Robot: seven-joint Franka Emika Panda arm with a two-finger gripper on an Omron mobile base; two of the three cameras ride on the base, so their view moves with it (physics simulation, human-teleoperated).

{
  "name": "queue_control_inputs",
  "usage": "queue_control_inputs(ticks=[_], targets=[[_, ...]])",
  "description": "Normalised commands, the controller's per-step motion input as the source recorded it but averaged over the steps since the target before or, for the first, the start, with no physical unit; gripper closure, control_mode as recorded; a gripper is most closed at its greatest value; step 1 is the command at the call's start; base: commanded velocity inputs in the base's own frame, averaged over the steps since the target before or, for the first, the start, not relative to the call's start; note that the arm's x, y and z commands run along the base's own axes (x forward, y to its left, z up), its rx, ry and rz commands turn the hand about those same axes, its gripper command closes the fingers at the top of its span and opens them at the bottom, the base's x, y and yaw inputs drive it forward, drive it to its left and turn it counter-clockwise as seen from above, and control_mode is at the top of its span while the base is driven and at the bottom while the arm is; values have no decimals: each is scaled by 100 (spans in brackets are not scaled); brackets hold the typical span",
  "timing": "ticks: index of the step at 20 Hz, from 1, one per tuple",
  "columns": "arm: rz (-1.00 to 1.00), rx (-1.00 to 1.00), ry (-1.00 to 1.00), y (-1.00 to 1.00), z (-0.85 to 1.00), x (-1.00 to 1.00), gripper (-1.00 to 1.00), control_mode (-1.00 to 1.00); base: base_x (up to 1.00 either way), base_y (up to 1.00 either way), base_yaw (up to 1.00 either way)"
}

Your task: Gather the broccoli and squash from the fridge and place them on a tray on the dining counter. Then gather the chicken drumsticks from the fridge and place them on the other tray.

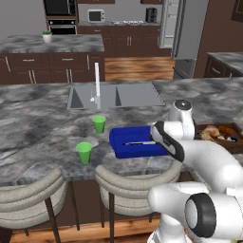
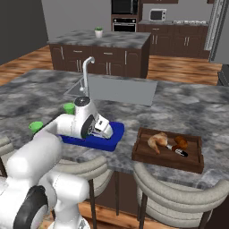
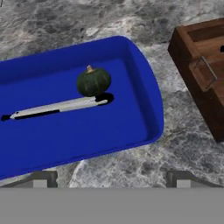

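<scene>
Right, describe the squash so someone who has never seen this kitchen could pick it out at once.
Start at the dining counter, the long grey marbled top with the sink. Near its front edge, left of the brown wooden tray, lies the bright blue tray. The squash sits inside it: a small, round, dark green ball with a tan stem, beside a long thin white utensil, unlike the brighter green cups nearby.

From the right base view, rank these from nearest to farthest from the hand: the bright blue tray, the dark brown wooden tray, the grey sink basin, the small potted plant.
1. Bright blue tray, directly beneath the hand.
2. Dark brown wooden tray, to the hand's right on the same counter.
3. Grey sink basin, beyond the hand, set into the counter.
4. Small potted plant, far back on the other island.
</scene>
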Motion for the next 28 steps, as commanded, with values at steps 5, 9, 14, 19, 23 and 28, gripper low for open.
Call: queue_control_inputs(ticks=[5,9,14,19,23,28], targets=[[7,0,-16,2,83,-66,-100,-100,0,0,0],[6,0,-12,14,60,-72,-100,-100,0,0,0],[1,-1,-1,32,15,-80,-100,-100,0,0,0],[0,0,0,20,-3,-62,-100,-100,0,0,0],[0,0,2,0,-1,-3,-100,-100,0,0,0],[0,0,0,0,0,0,-100,100,-40,71,0]])
